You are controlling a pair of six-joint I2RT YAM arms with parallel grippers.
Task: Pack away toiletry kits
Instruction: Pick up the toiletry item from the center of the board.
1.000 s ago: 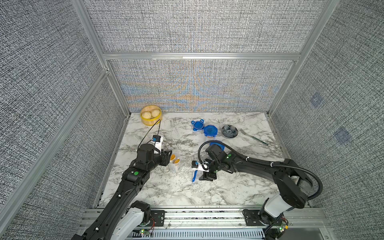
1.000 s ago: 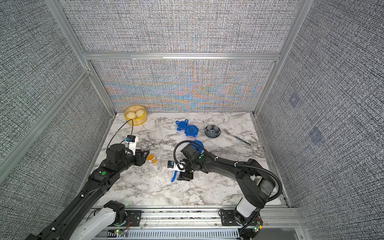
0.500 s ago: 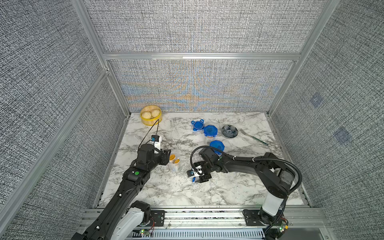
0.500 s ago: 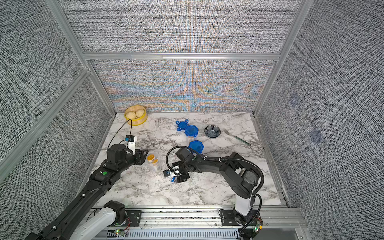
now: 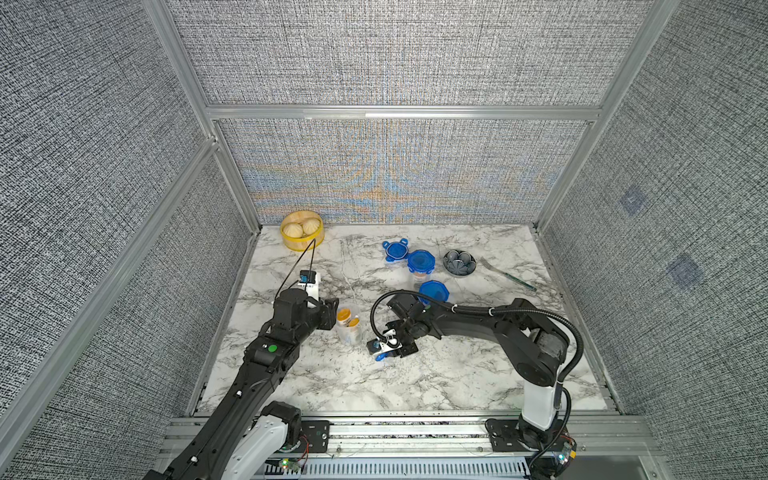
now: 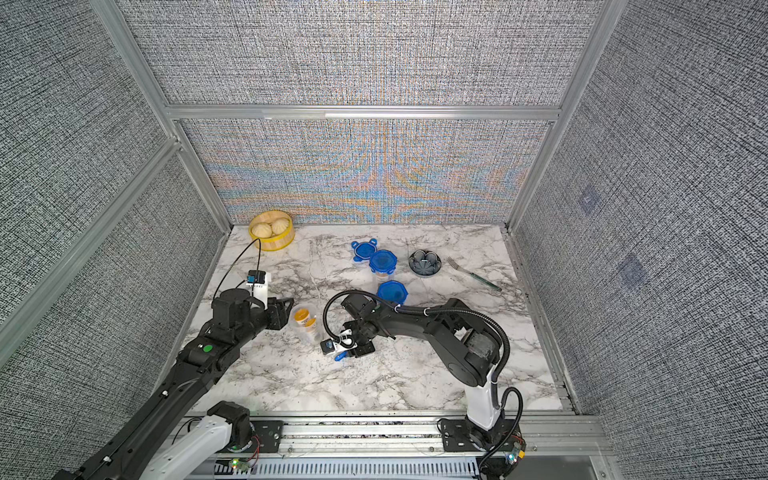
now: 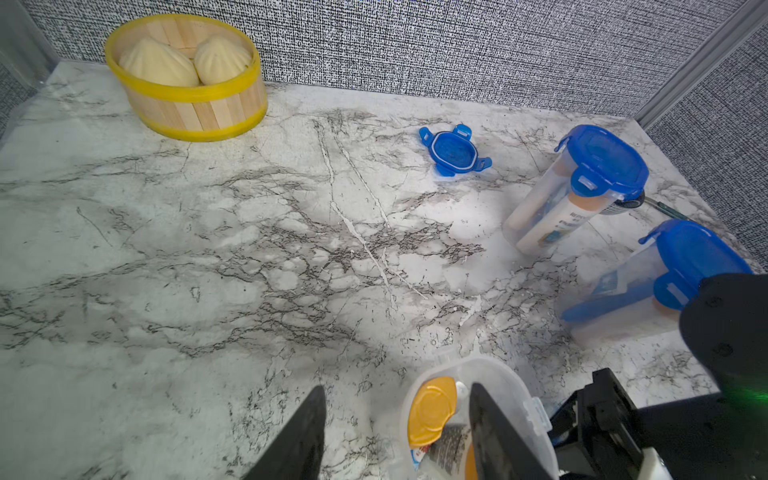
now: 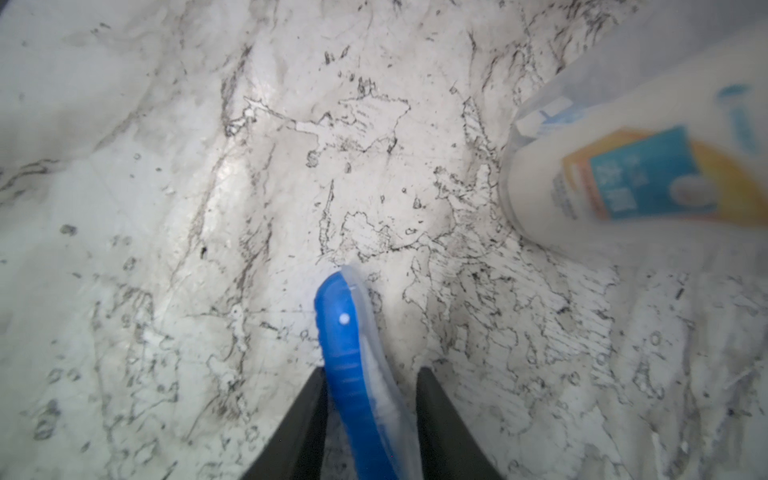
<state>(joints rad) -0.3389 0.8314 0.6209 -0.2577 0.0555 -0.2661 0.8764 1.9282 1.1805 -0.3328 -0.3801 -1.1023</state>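
An open clear cup stands left of centre with orange-capped bottles inside. My left gripper is open at its rim, one finger over the cup's mouth, the other outside and clear of the wall. A blue toothbrush lies low over the marble in front of the cup. My right gripper is closing on it. Two closed cups with blue lids stand behind. A loose blue lid lies at the back.
A yellow steamer basket with buns sits in the back left corner. A dark flower-shaped dish and a fork lie at the back right. The right arm stretches across the middle of the marble table.
My right gripper slid left along the toothbrush, and its jaws widened, then narrowed onto it. The left arm and the open cup stayed where they were.
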